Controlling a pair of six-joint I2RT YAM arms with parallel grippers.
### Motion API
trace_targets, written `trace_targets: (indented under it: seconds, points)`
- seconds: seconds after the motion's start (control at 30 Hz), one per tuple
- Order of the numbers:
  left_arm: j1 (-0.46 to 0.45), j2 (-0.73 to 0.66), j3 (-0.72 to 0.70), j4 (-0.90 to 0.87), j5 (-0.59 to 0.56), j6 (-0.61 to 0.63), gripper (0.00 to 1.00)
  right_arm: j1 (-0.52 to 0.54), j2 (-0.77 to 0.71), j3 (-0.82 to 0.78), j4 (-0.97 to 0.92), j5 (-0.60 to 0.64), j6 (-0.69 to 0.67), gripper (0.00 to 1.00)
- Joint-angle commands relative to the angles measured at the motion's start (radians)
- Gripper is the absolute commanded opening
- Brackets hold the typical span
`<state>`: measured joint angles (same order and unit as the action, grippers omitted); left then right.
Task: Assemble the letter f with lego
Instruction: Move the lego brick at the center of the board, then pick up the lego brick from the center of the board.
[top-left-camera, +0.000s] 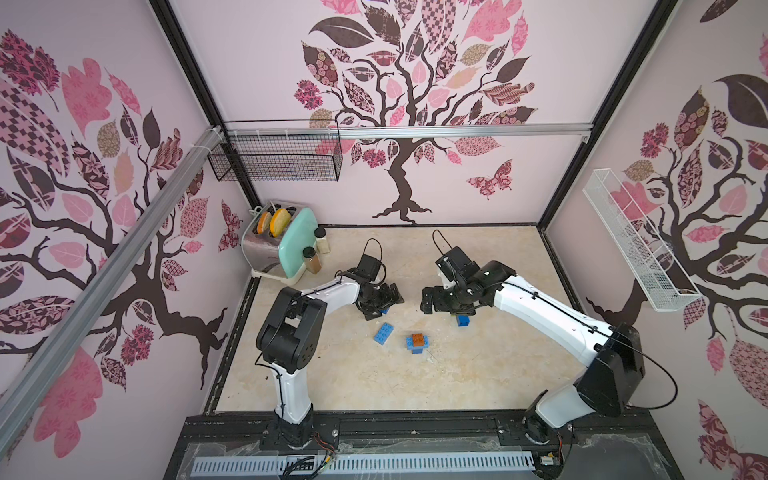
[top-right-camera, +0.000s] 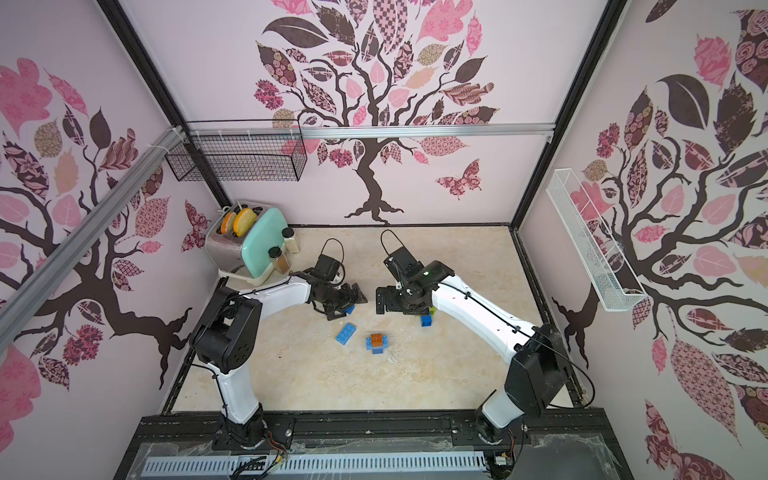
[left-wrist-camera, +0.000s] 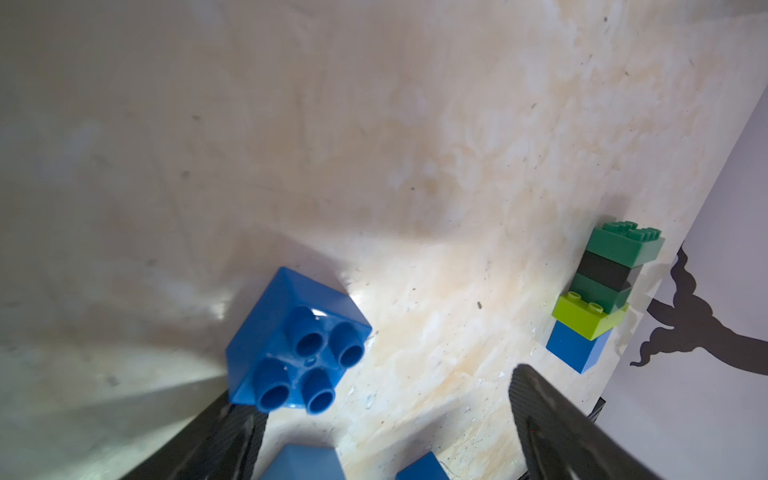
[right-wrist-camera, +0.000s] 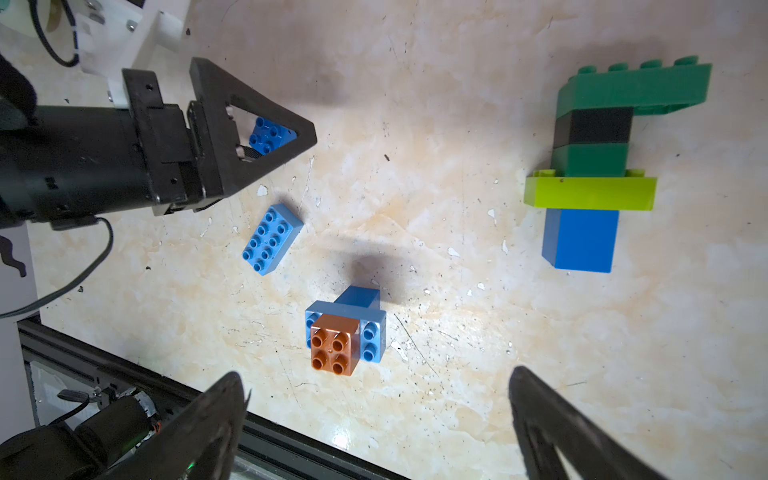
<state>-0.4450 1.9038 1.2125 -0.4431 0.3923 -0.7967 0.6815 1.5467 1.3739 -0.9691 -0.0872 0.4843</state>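
High above the black base rail (top-left-camera: 415, 428), both top views stare steeply down on the whole marbled beige tabletop (top-left-camera: 478, 374). The left wrist camera is low and close, skimming across a square blue studded plastic brick (left-wrist-camera: 299, 345). The right wrist camera rides higher, facing almost straight down. Both wrist views share that brick and the tall green, black, lime and blue brick stack (left-wrist-camera: 598, 291).

- In both top views my right pincer (top-left-camera: 429, 300) covers most of the brick tower (top-left-camera: 463, 320); only its blue base shows beneath.
- My left pincer (top-left-camera: 384, 307) hides all but one corner of the square blue brick (top-right-camera: 350, 309).
- Between my left pincer's fingers (left-wrist-camera: 552, 428), the wrist view's edge cuts off two blue pieces (left-wrist-camera: 305, 463); I cannot tell their shape.
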Motion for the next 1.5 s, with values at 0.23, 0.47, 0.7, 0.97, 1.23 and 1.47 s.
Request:
trace_targets:
  seconds: [0.23,0.47,0.7,0.97,1.23,1.47]
  points:
    - [0.100,-0.194,-0.053,-0.153,-0.050,0.024,0.94,-0.004,0.142,0.059,0.059,-0.019,-0.059,1.00]
    - [0.254,-0.483,-0.171,-0.449,-0.091,0.073,0.95,0.033,0.317,0.191,0.121,-0.074,0.023,0.99]
    - [0.277,-0.581,-0.223,-0.563,-0.102,0.120,0.95,0.106,0.546,0.415,0.161,-0.073,0.158,0.96]
    - [0.298,-0.622,-0.255,-0.592,-0.095,0.143,0.95,0.122,0.664,0.536,0.134,0.021,0.311,0.85]
    - [0.295,-0.659,-0.309,-0.592,-0.070,0.136,0.94,0.126,0.747,0.570,0.146,0.039,0.358,0.73]
    - [0.252,-0.672,-0.340,-0.590,-0.074,0.137,0.94,0.132,0.790,0.574,0.185,0.065,0.382,0.72]
